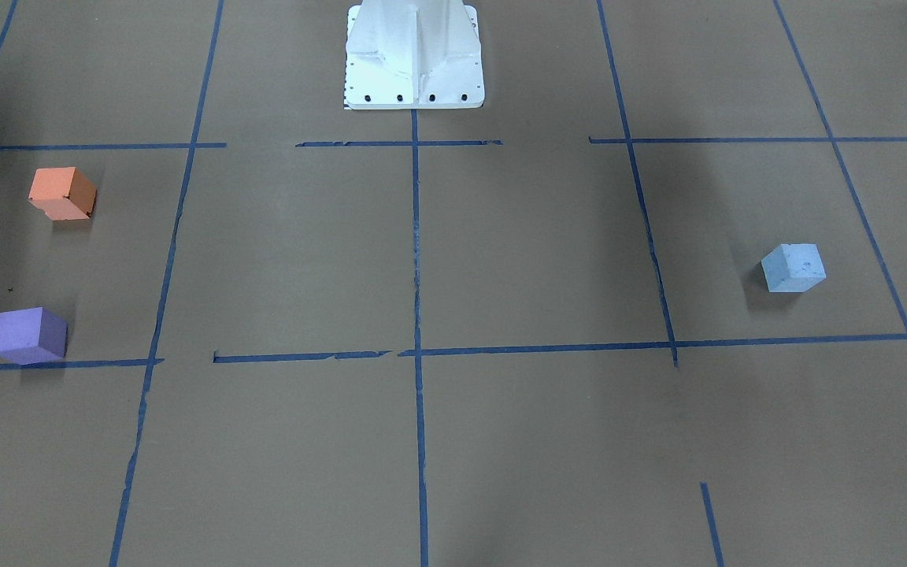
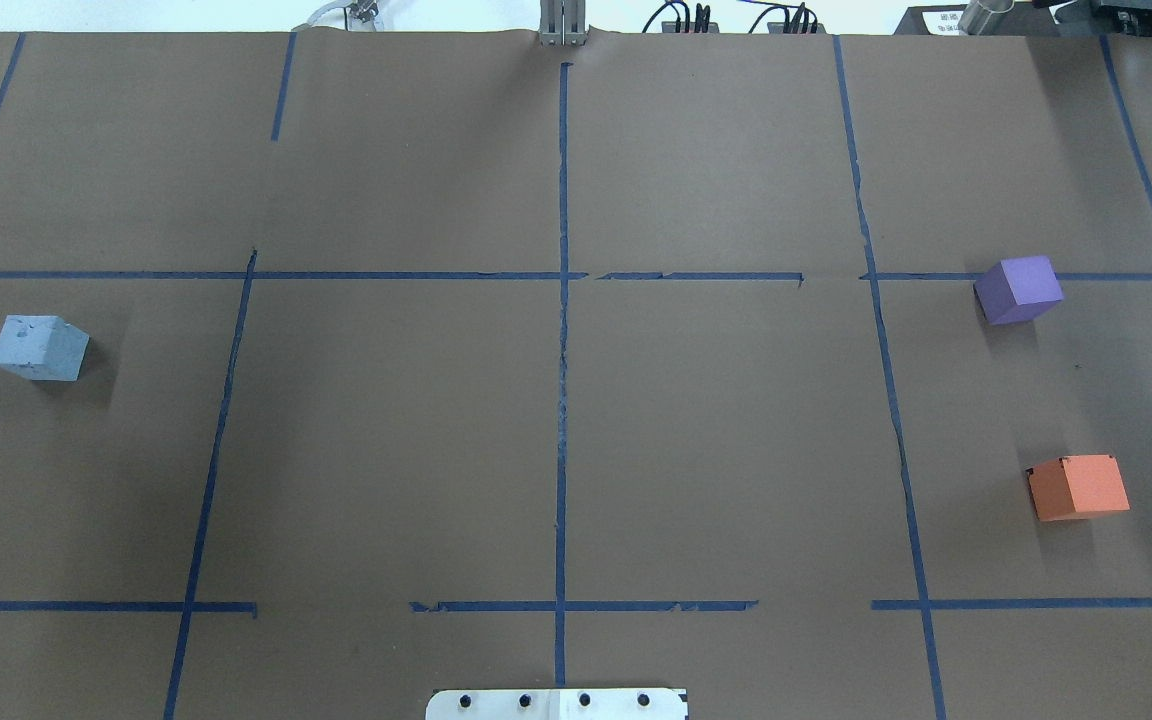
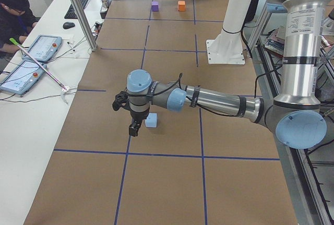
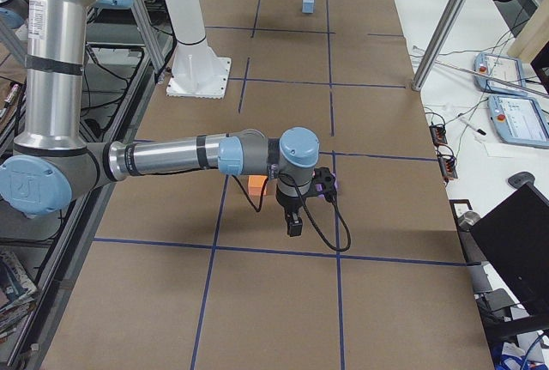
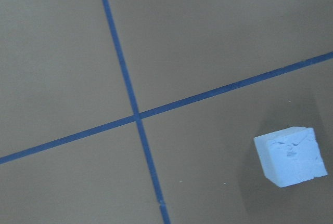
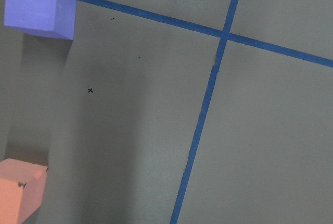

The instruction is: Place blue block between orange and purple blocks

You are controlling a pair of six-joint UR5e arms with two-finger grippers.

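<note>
The blue block (image 2: pixel 40 347) sits alone on the robot's left side of the paper-covered table (image 2: pixel 386 450), inside a square marked by blue tape (image 2: pixel 563 400) and well apart from the other two blocks. The orange block (image 2: pixel 1078 487) and the purple block (image 2: pixel 1019 290) stand on the robot's right side with a gap between them. The orange one is nearer the robot's white base (image 1: pixel 414 55), and the purple one is farther out, resting against a tape line. In the left side view, the left gripper (image 3: pixel 134 128) hangs well up in the air just beside the blue block, on the side away from the robot. Its wrist camera shows the block whole in a lower corner of the frame with no finger on it. Whether its fingers are apart or together cannot be told. In the right side view, the right gripper (image 4: pixel 293 226) hangs near the orange and purple blocks, its arm stretched out over the table and partly hiding the purple one. Its finger position cannot be told either. Both blocks show untouched at the edge of its wrist camera. All three blocks rest flat on the paper.
</note>
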